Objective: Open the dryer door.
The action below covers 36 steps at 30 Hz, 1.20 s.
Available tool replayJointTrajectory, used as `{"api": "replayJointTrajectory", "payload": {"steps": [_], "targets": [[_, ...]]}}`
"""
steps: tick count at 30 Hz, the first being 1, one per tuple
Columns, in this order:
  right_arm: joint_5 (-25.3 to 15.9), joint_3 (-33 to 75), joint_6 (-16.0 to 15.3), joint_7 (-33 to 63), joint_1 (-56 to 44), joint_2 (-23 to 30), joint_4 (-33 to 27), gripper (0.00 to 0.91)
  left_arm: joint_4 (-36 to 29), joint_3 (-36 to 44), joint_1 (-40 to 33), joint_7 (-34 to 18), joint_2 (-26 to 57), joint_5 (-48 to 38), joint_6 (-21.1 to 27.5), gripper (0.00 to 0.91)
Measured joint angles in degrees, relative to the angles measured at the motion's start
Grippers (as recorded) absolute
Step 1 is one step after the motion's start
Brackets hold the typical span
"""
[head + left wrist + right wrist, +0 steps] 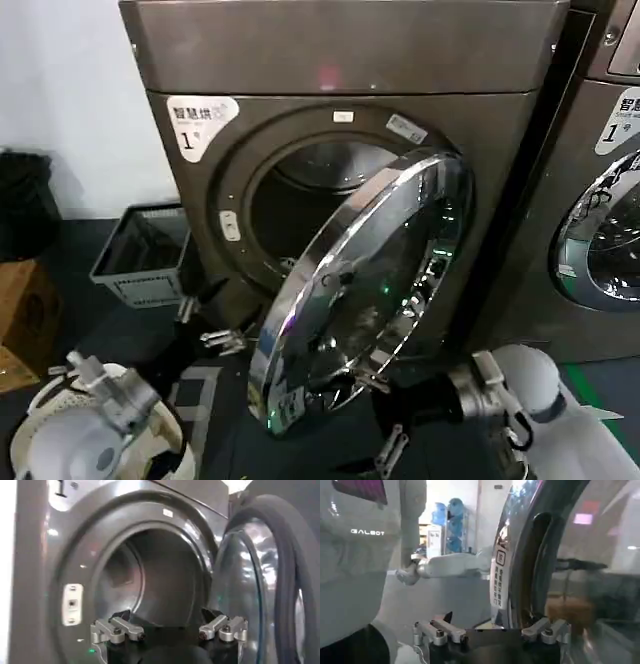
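The dryer door point(365, 285) stands swung partly out on its right-side hinge, chrome ring and dark glass facing me, and the drum opening point(300, 200) is exposed. My right gripper point(380, 415) is open at the door's lower edge. In the right wrist view that gripper point(492, 632) has the door's rim point(507, 570) standing in the gap near one finger. My left gripper point(208, 320) hangs open in front of the dryer's lower left, apart from the door. Seen from the left wrist, this gripper point(170, 630) faces the dark drum point(150, 575), with the door's glass point(240, 580) beside it.
A second machine point(600, 230) with its own chrome-ringed door stands close on the right. A grey crate point(140, 250) sits on the floor left of the dryer, beyond it a cardboard box point(25, 310) and a black bag point(25, 200).
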Motion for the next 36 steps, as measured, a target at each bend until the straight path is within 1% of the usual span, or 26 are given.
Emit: {"api": "replayJointTrajectory", "payload": {"steps": [5,8,13,16,20,30,33,36], "targets": [[-5.10,6.44,0.55,-0.93,-3.07,1.51,-1.96,0.907,-0.05,2.76,-1.86,0.01,0.99,-0.21,0.31,0.907],[-7.18,10.47,1.06,-1.48,-4.79,2.55,-3.10,0.907,-0.09,4.63,-3.11,0.01,1.49,-0.24,0.39,0.907],[-9.09,17.33,1.75,-1.51,-7.39,4.21,-5.09,0.907,0.05,7.75,-4.88,0.02,1.91,-0.18,0.38,0.907],[-12.13,21.80,3.37,-0.97,-8.69,5.20,-6.46,0.907,0.51,9.50,-6.00,0.13,2.06,0.07,0.33,0.907],[-13.22,27.77,4.04,-0.65,-10.20,6.77,-7.74,0.907,0.60,11.90,-7.39,0.47,2.31,0.56,0.26,0.907],[-13.51,39.79,5.21,2.47,-12.15,9.41,-9.48,0.907,0.47,16.25,-9.68,0.53,3.66,1.12,0.17,0.907],[-13.49,42.74,5.56,3.94,-12.60,9.83,-9.46,0.907,0.31,17.59,-10.35,0.96,4.20,2.11,-0.05,0.907],[-12.40,46.03,5.40,7.46,-13.01,10.19,-9.09,0.907,0.16,18.88,-10.95,1.00,4.49,1.97,-0.04,0.907]]}}
